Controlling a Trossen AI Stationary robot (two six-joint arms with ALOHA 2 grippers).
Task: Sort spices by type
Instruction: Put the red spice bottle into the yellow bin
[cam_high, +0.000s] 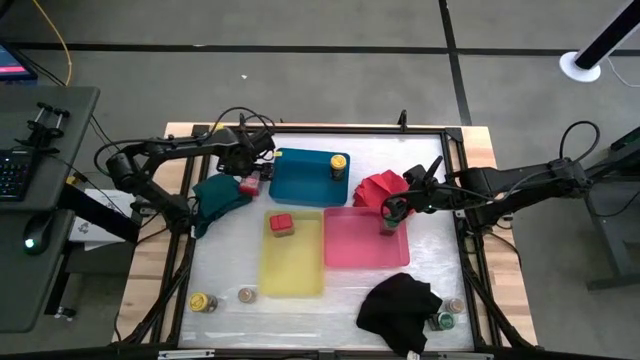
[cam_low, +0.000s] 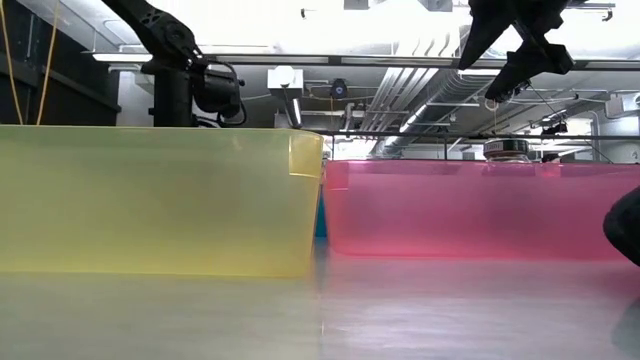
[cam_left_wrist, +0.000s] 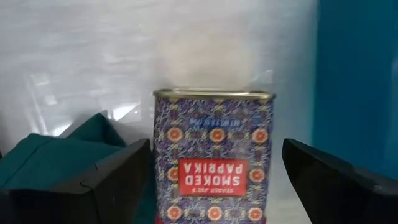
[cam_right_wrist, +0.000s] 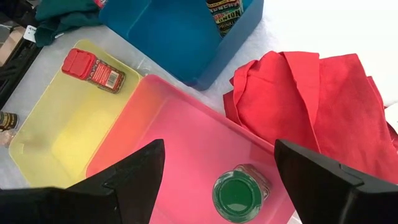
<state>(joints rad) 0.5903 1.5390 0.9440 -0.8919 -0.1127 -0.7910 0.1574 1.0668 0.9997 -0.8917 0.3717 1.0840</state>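
My left gripper (cam_high: 250, 176) (cam_left_wrist: 216, 143) is open near the blue tray's left end. Its fingers stand on either side of a patterned "Smoked Paprika" tin (cam_left_wrist: 213, 162) with a red lid (cam_high: 248, 186), without touching it. My right gripper (cam_high: 391, 211) (cam_right_wrist: 217, 168) is open above the pink tray, over a green-lidded jar (cam_right_wrist: 241, 192) (cam_high: 387, 227) that stands on the tray floor. A red-lidded jar (cam_high: 281, 223) stands in the yellow tray. A yellow-lidded jar (cam_high: 339, 163) stands in the blue tray. Several more jars stand near the near edge: a yellow-lidded one (cam_high: 200, 302), a silvery one (cam_high: 247, 295), another (cam_high: 455, 304) and a green one (cam_high: 445, 321).
The blue tray (cam_high: 300, 180), yellow tray (cam_high: 295, 270) and pink tray (cam_high: 355, 245) sit mid-table. A teal cloth (cam_high: 218, 196) lies beside my left gripper. A red cloth (cam_high: 380, 186) lies beside the right one, and a black cloth (cam_high: 400, 308) near the near edge.
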